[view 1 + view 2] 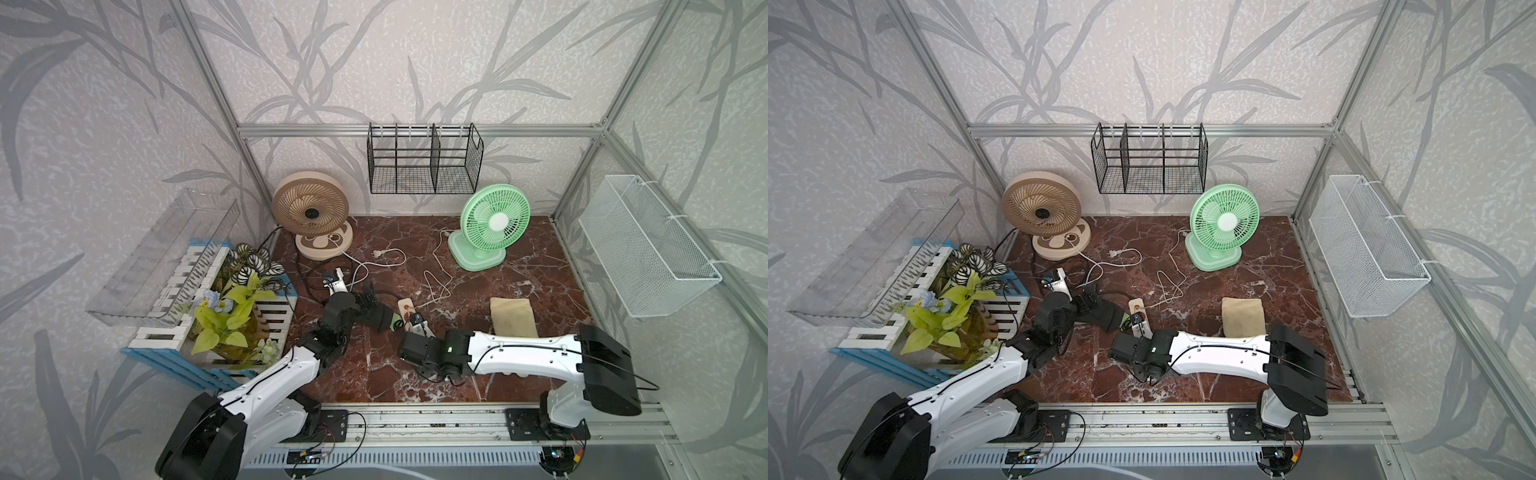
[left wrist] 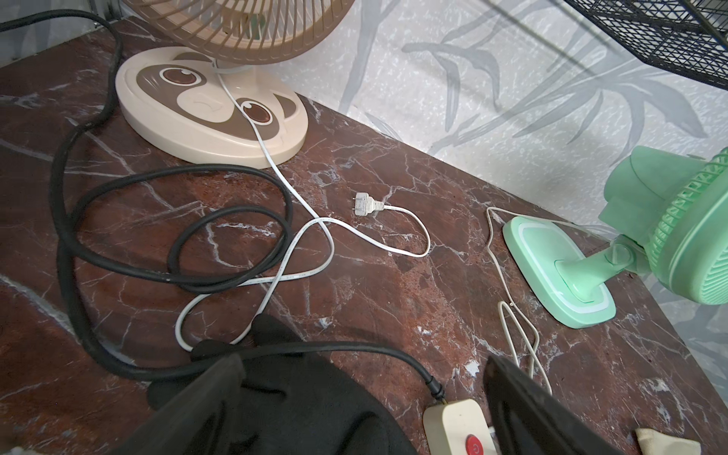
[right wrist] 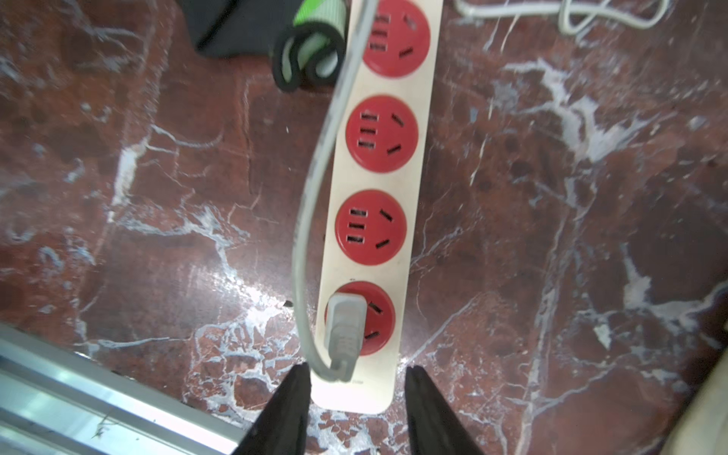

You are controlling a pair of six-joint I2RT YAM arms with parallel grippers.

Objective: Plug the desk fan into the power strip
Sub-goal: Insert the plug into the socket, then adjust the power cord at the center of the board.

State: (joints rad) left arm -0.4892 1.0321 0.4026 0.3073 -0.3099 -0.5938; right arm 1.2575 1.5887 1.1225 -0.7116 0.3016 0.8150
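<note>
the grey plug [image 3: 343, 331] sits in the end socket of the power strip [image 3: 366, 272]. right gripper [image 3: 357, 368] fingers stand apart over that end; left gripper [image 2: 358, 360] gapes wide, empty

On the worktop [image 1: 374, 374] are two desk fans, a beige fan [image 1: 311, 210] far left and a green fan [image 1: 494, 220] far right, one power strip [image 3: 376, 180] with four red sockets [image 3: 382, 134], and two plugs, one seated plug [image 3: 344, 327] and one loose plug [image 2: 364, 204].

Both top views: high over my rail [image 1: 415, 424], steeply down, whole table [image 1: 374, 374] in each. My left wrist camera: low, facing tan fan [image 2: 212, 114] and green fan [image 2: 571, 283]. My right wrist camera: close, straight down on power strip [image 3: 376, 179], also in both top views.
</note>
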